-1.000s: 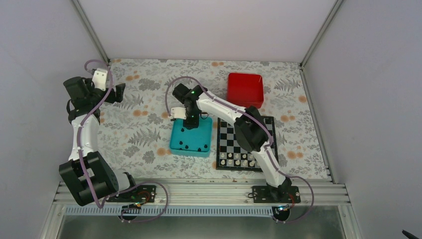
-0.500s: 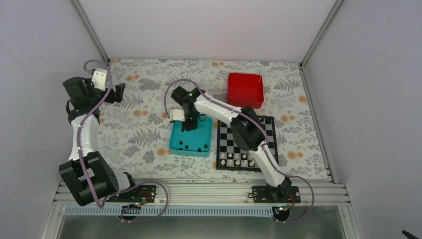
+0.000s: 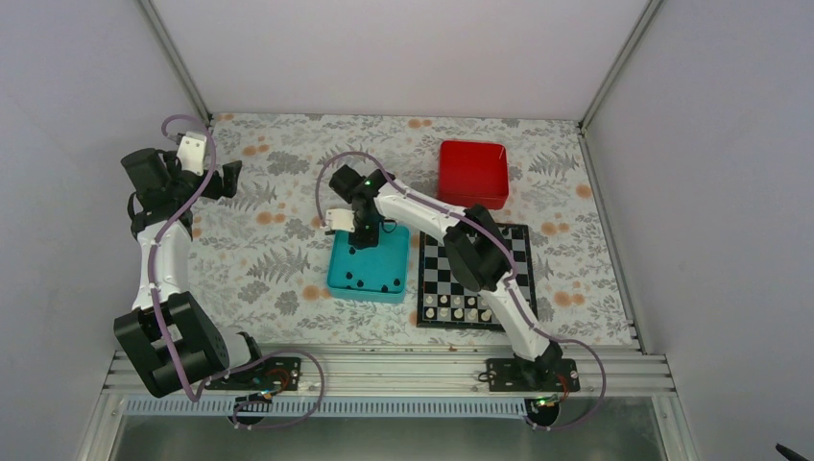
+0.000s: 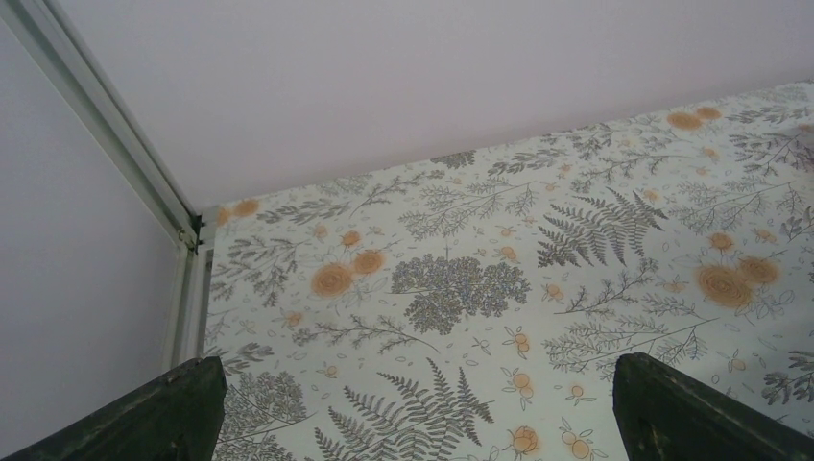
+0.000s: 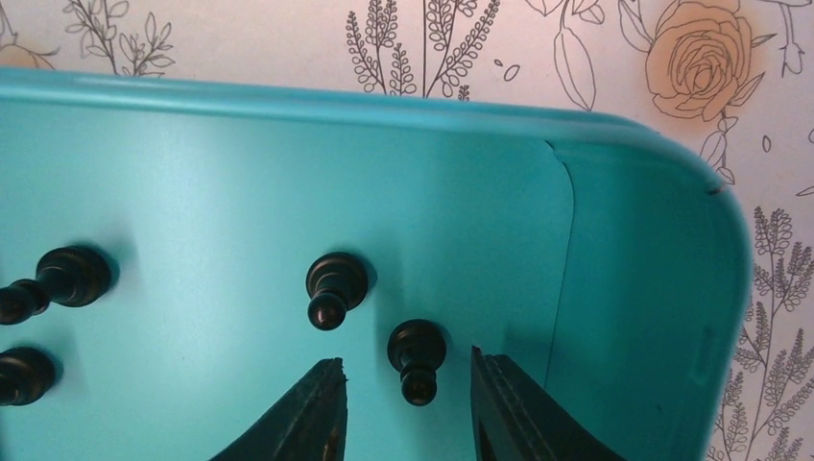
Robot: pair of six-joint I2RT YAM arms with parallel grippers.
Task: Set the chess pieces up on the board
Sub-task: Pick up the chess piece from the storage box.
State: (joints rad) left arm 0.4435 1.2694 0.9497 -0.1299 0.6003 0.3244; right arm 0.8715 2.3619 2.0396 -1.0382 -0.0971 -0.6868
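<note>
Left gripper (image 4: 432, 408) hangs spread wide, empty. In the teal tray (image 5: 192, 173) the right gripper (image 5: 405, 367) brackets a black pawn (image 5: 417, 355), jaws not touching; an off-centre pinch could tip it onto the neighbouring pawn (image 5: 334, 286), never reaching the chessboard (image 3: 434, 264)

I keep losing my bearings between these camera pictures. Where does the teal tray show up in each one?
Top external: teal tray at centre, left of the chessboard, under the right gripper.
Left wrist: not in it, only flowered tablecloth.
Right wrist: teal tray fills most of the picture, black pieces inside.
Shared landmark: the flowered tablecloth, in all three views.
</note>
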